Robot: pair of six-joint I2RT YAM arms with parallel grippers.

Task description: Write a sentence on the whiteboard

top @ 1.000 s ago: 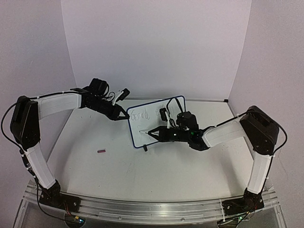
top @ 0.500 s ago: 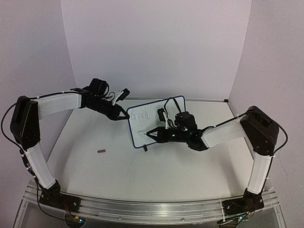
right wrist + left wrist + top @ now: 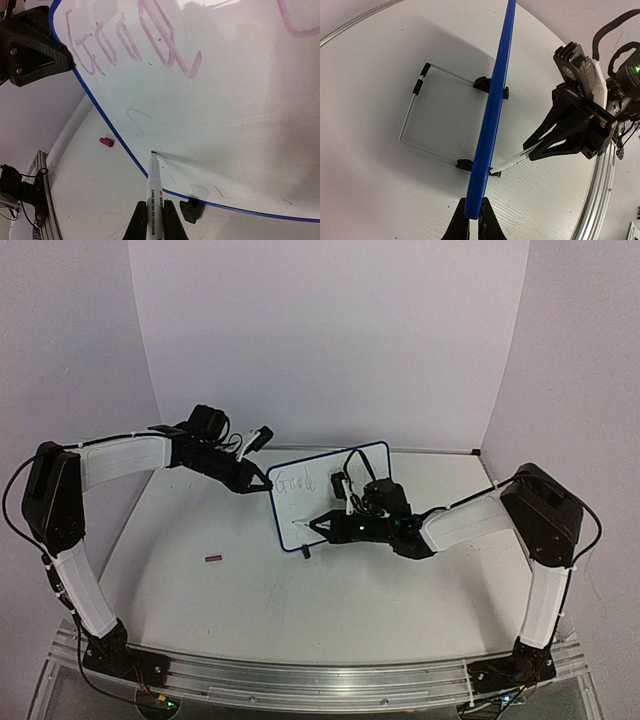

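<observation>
Nearest us, a small pink cap [image 3: 213, 559] lies on the matte white table [image 3: 250, 610], well apart from everything else. Beyond it, our right gripper [image 3: 152, 216] is pinched on a slim white marker [image 3: 154, 186]. The marker's dark tip meets the whiteboard [image 3: 235, 110] low on its glossy face, just inside the thin, rounded blue frame. Above the tip, the sentence [image 3: 125, 47] reads roughly "Good" in looping strokes. Our left gripper [image 3: 472, 222] is clamped on the board's left edge near the top. Behind the board, a thin wire stand [image 3: 418, 87] with black feet props it.
</observation>
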